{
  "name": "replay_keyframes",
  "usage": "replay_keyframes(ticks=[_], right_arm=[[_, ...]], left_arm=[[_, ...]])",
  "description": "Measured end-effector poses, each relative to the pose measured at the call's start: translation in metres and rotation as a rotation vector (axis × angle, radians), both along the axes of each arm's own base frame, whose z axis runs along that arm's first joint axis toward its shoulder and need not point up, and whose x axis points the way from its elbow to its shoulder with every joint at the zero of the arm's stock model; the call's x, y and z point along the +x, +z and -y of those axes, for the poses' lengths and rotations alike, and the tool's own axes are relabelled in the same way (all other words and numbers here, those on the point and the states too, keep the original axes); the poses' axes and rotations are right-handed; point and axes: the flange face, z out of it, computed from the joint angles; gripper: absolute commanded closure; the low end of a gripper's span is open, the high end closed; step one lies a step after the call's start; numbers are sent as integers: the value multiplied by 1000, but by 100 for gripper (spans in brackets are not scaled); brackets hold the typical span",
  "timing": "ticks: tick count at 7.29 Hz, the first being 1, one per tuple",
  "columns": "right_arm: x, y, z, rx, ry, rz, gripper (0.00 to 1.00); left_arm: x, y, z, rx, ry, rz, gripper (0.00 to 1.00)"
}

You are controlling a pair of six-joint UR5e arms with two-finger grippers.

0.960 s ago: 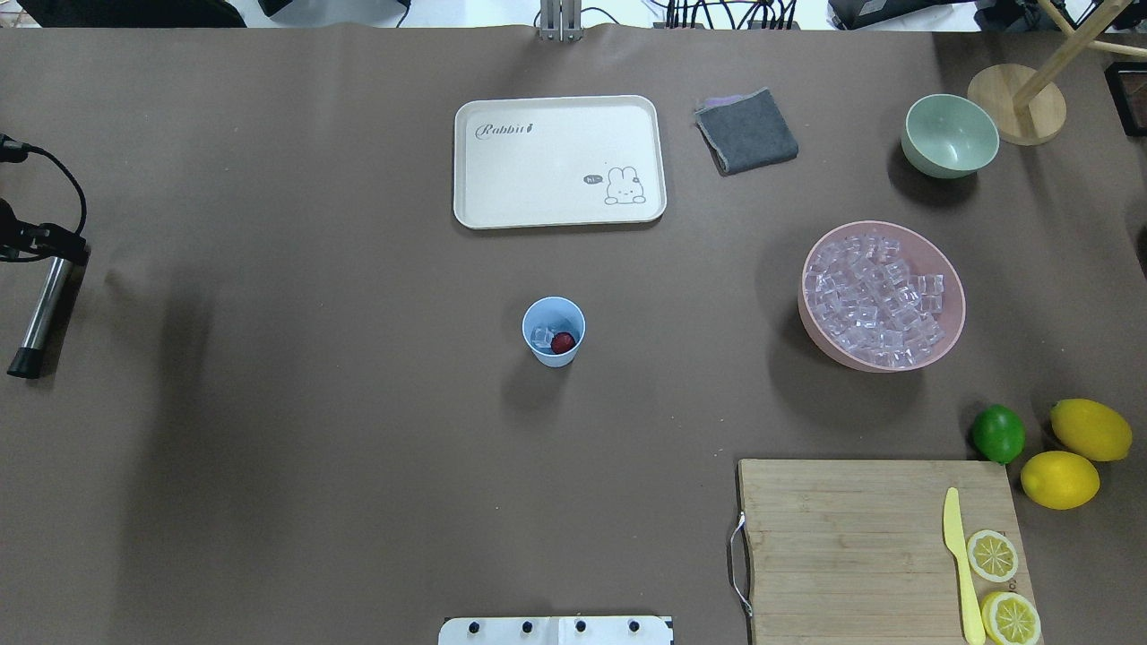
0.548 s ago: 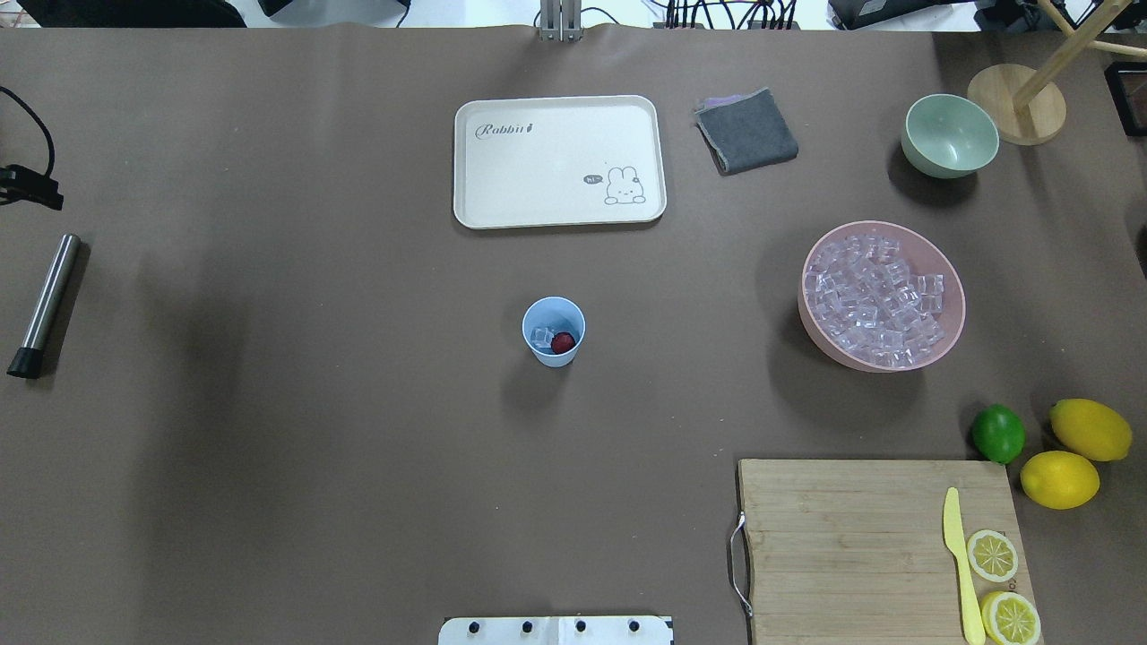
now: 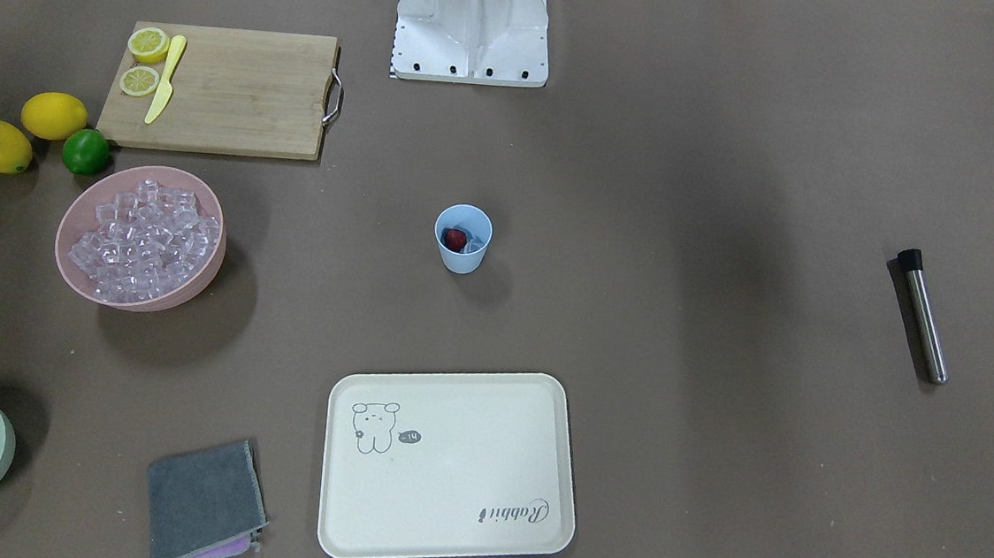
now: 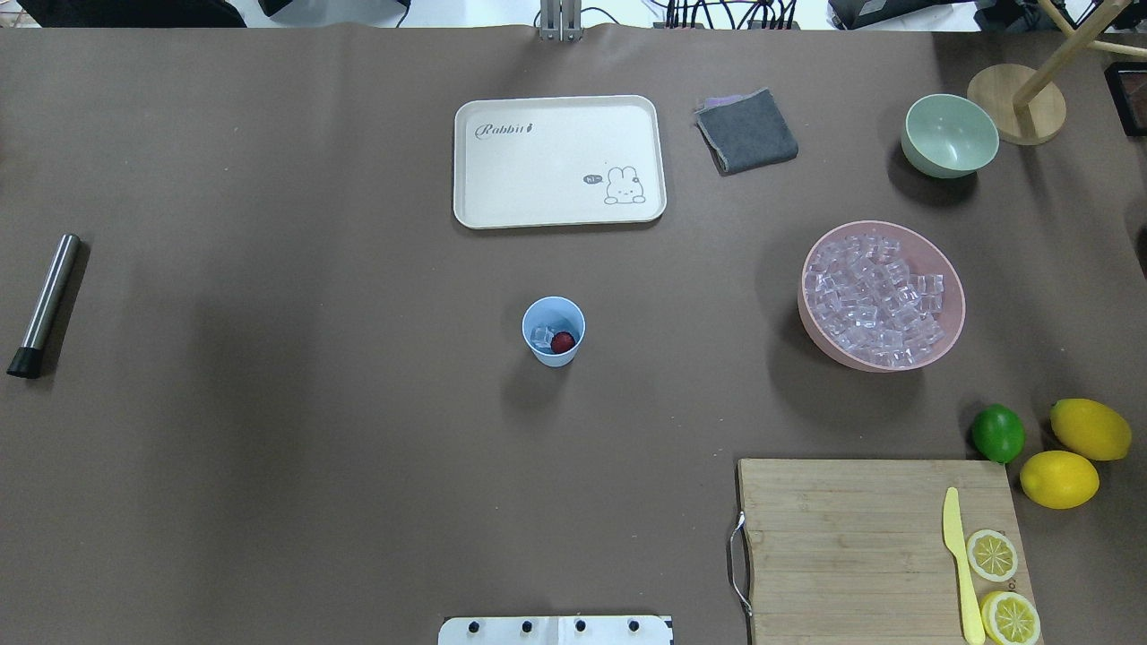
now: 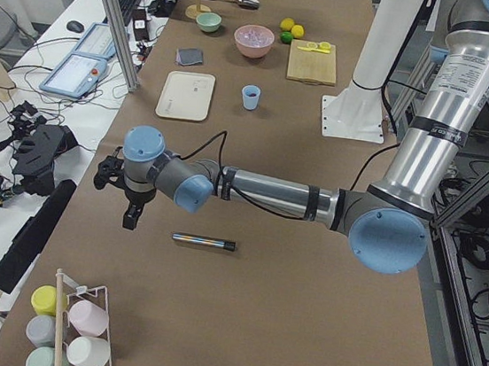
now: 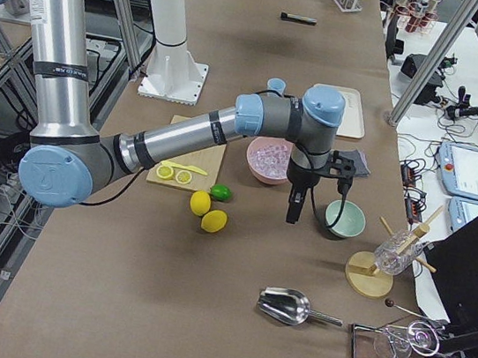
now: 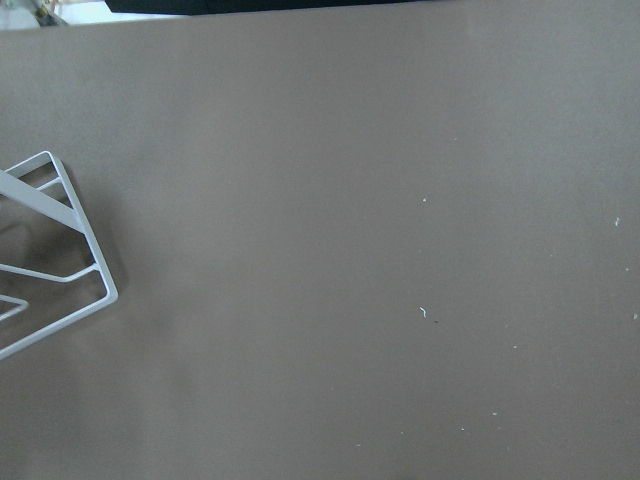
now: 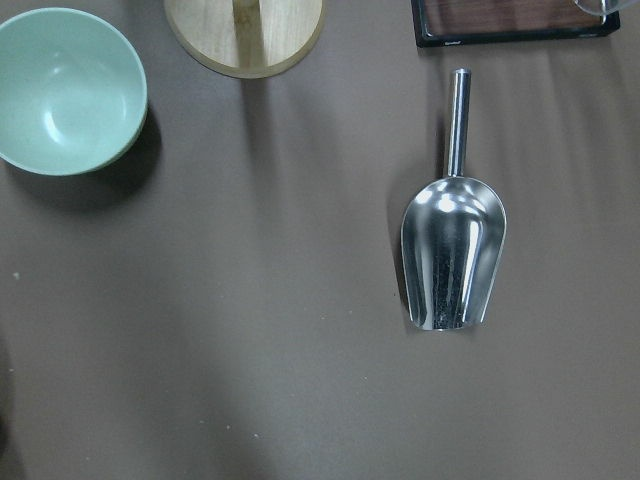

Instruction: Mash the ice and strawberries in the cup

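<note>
The pale-blue cup [image 4: 553, 331] stands upright at the table's middle, with the red strawberry [image 4: 563, 341] and clear ice [image 4: 541, 337] inside it. The cup [image 3: 463, 239] also appears in the front-facing view. More ice [image 4: 874, 300] fills the pink bowl [image 4: 952, 331]. A steel muddler [image 4: 45, 305] lies flat at the far left. My left gripper [image 5: 130, 218] hangs beside the muddler [image 5: 204, 241], apart from it; it is open. My right gripper [image 6: 293, 213] hangs near the pale-green bowl [image 6: 345, 219]; it is open too.
A cream tray [image 4: 560, 161] and grey cloth [image 4: 746, 131] lie behind the cup. Cutting board [image 4: 883, 546] with a yellow knife, lemon slices, lemons and a lime sits front right. A metal scoop [image 8: 455, 250] and wooden stand base [image 8: 245, 35] lie past the green bowl [image 8: 65, 90].
In the overhead view my left gripper was at the muddler's upper end, then pulled away off the left edge. The muddler stays lying where it was. The cup has not moved.
</note>
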Motion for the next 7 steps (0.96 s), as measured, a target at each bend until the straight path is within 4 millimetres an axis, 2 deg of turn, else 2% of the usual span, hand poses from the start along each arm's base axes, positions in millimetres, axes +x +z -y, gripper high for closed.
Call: replay_keyframes(ticks=[1, 2, 5, 7], right_arm=[[3, 10, -7, -14, -3, -1, 0], [5, 15, -10, -21, -3, -1, 0], [7, 31, -16, -40, -13, -4, 0], [9, 51, -22, -52, -39, -4, 0]], left_arm=[[-16, -3, -7, 21, -6, -10, 2], [-24, -2, -12, 36, -14, -10, 2], [-39, 10, -18, 70, -39, 67, 2], [-50, 17, -28, 112, 34, 73, 2]])
